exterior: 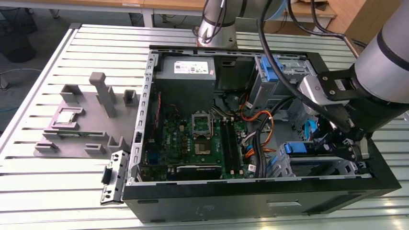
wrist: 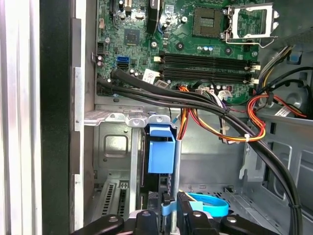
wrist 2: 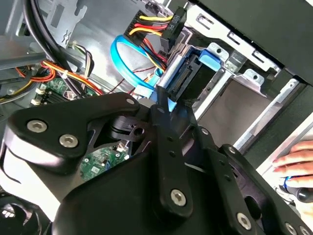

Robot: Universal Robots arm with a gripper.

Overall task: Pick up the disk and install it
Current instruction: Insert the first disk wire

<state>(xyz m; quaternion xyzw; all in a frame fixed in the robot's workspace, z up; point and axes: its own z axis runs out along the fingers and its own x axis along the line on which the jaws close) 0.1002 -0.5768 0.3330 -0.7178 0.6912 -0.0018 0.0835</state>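
Observation:
The disk [wrist 2: 172, 73] stands on edge in the metal drive bay [wrist 2: 244, 98] at the case's front corner, on the exterior view's right. Its blue carrier bracket [wrist: 161, 154] faces the first wrist camera, and a silver edge runs beside it. My gripper [wrist 2: 164, 105] is part open at the disk's near edge, its black fingers [wrist: 185, 204] on either side of that silver edge. In the exterior view the gripper [exterior: 342, 143] hangs over the bay, right beside the blue carrier [exterior: 297, 147].
Orange and black cable bundles [wrist: 230, 122] and a blue data cable [wrist 2: 124, 58] run close to the bay. The motherboard [exterior: 198, 139] and grey power supply [exterior: 185, 72] fill the open case. Another blue bracket [exterior: 271, 72] sits in the upper bay. A person's hand [wrist 2: 298, 161] rests outside the case. A grey fixture [exterior: 83, 124] stands on the table.

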